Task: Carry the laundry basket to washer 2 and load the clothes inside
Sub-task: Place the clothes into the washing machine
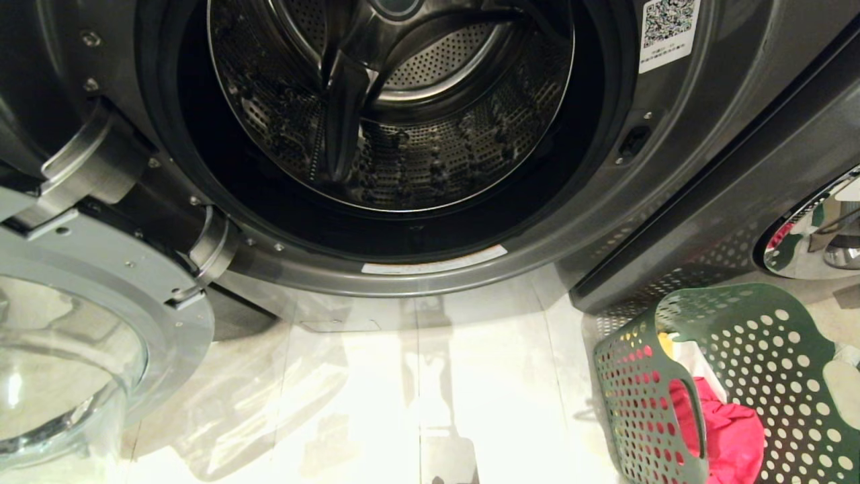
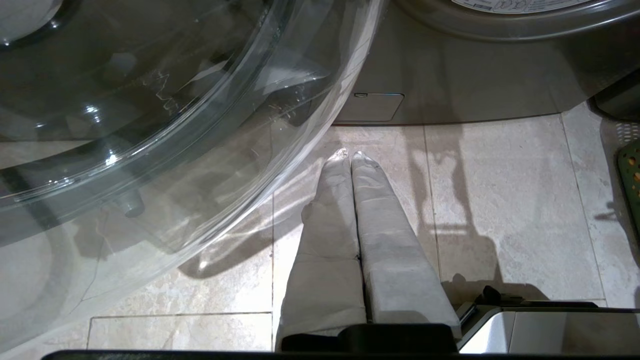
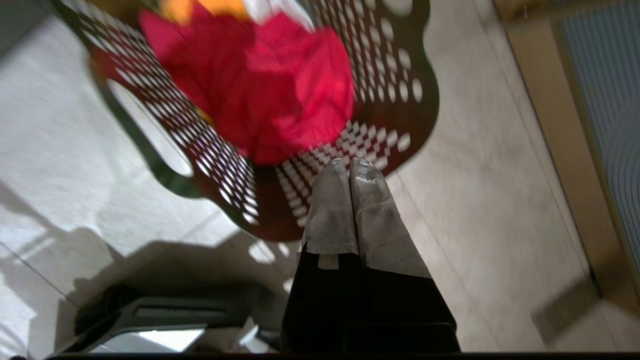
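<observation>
Two grippers are keeping their jaws closed and holding nothing. The left gripper [image 2: 350, 156] is hanging over the floor [image 2: 500, 200] near the open glass door [image 1: 101, 323]. The right gripper [image 3: 349, 162] is hanging above the laundry basket [image 1: 772, 336], sitting right of the washer [image 1: 403, 269], with the clothes [image 3: 270, 85] inside.

The left gripper [image 2: 350, 156] pointed down toward the floor, its two pale wrapped fingers [image 2: 330, 220] pressed flat together and holding nothing. The right gripper [image 3: 348, 162] was likewise closed and empty — fingertips touching. Neither arm showed in the head view.
</observation>
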